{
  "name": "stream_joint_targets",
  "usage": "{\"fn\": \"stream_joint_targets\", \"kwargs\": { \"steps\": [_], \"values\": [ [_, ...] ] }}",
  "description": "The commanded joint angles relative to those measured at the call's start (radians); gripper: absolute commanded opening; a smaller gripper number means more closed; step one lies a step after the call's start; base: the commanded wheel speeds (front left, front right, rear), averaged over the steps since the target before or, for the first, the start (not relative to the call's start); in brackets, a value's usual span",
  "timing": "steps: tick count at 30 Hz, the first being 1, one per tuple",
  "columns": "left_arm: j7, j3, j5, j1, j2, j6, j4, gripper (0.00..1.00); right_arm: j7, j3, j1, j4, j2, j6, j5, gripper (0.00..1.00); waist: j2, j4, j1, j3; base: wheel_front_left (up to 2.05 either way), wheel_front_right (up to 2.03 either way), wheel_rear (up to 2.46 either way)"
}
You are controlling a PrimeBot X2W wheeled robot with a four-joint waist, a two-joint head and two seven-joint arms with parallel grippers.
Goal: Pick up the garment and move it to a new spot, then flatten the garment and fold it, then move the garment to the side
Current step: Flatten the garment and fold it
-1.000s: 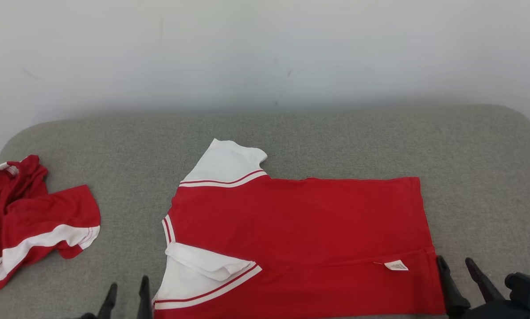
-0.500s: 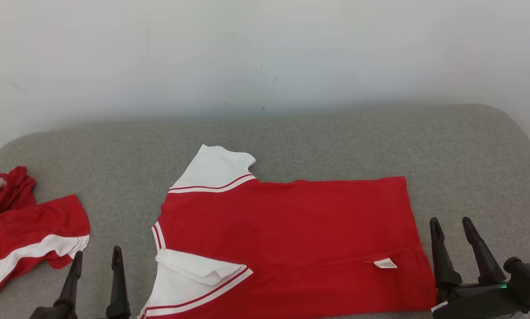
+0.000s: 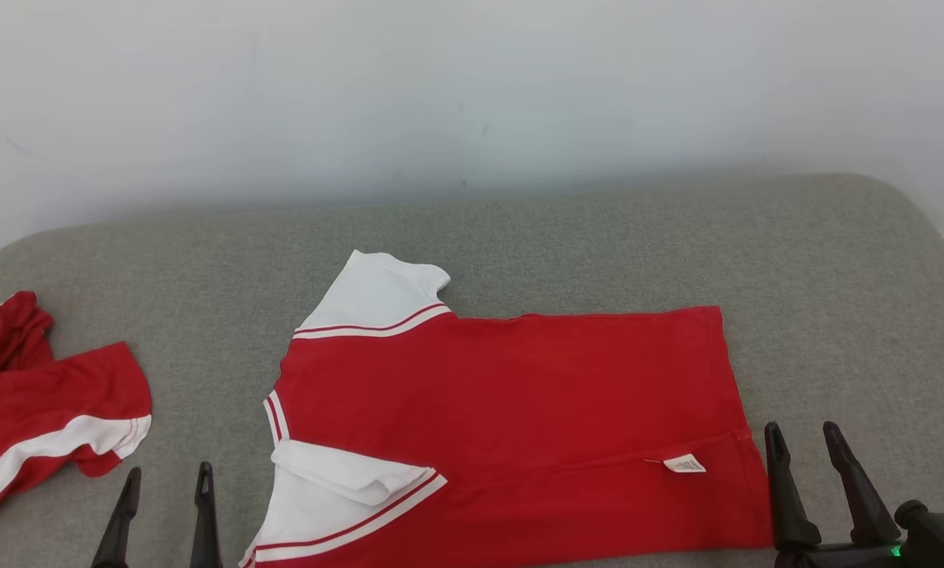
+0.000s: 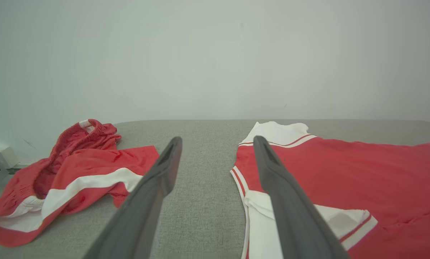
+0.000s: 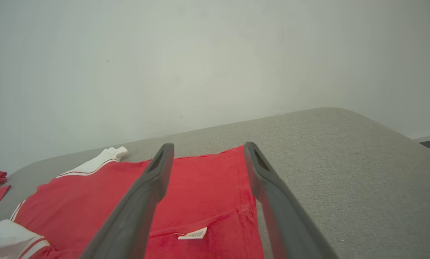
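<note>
Red garment (image 3: 511, 410), seemingly cotton, lies flat, roughly rectangular, on coarse grey cushion (image 3: 598, 237).

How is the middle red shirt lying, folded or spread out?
The red shirt is mostly spread flat on the grey cushion; its near sleeve is doubled over.

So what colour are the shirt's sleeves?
White, with thin red stripes where each sleeve meets the red shirt. The head view shows it best.

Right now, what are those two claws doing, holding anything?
The left gripper: open, holding nothing.
The right gripper: open, holding nothing, beside the red shirt.
</note>
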Motion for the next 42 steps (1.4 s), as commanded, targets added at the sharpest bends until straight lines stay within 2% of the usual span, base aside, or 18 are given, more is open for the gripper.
{"fn": "stream_joint_targets", "kwargs": {
  "steps": [1,3,10,17,23,24,31,42],
  "values": [
    [-0.003,0.014,0.005,0.016,-0.003,-0.003,0.001,1.00,-0.007,0.004,0.005,0.005,-0.003,-0.002,-0.011,1.00,0.0000,-0.006,0.0000,0.010,0.00,0.00,0.00],
    [-0.003,0.021,0.003,0.012,-0.008,-0.008,0.002,1.00,-0.006,-0.004,-0.012,0.010,0.001,-0.002,0.001,1.00,0.0000,-0.010,0.0000,0.019,0.00,0.00,0.00],
    [0.012,0.007,-0.004,-0.115,0.046,-0.044,0.032,1.00,0.022,-0.011,-0.123,0.069,-0.035,-0.002,0.016,1.00,0.0000,-0.024,0.0000,0.067,0.00,0.00,0.00],
    [0.127,-0.026,-0.062,-0.385,0.132,-0.077,0.096,1.00,0.093,0.013,-0.326,0.181,-0.076,-0.002,0.041,1.00,0.0000,-0.052,0.0000,0.176,0.00,0.00,0.00],
    [0.232,-0.091,-0.120,-0.626,0.200,-0.087,0.168,1.00,0.167,0.062,-0.538,0.315,-0.095,-0.002,0.052,1.00,0.0000,-0.094,0.0000,0.307,0.00,0.00,0.00],
    [0.258,-0.120,-0.123,-0.706,0.221,-0.086,0.197,1.00,0.179,0.082,-0.611,0.355,-0.098,-0.002,0.066,1.00,0.0000,-0.101,0.0000,0.349,0.00,0.00,0.00],
    [0.359,-0.269,-0.190,-0.920,0.285,-0.085,0.319,1.00,0.244,0.175,-0.802,0.494,-0.114,-0.002,0.109,1.00,0.0000,-0.130,0.0000,0.443,0.00,0.00,0.00],
    [0.454,-0.501,-0.292,-1.111,0.358,-0.085,0.509,1.00,0.301,0.327,-0.951,0.623,-0.085,-0.002,0.194,1.00,0.0000,-0.176,0.0000,0.484,0.00,0.00,0.00]
  ]
}}
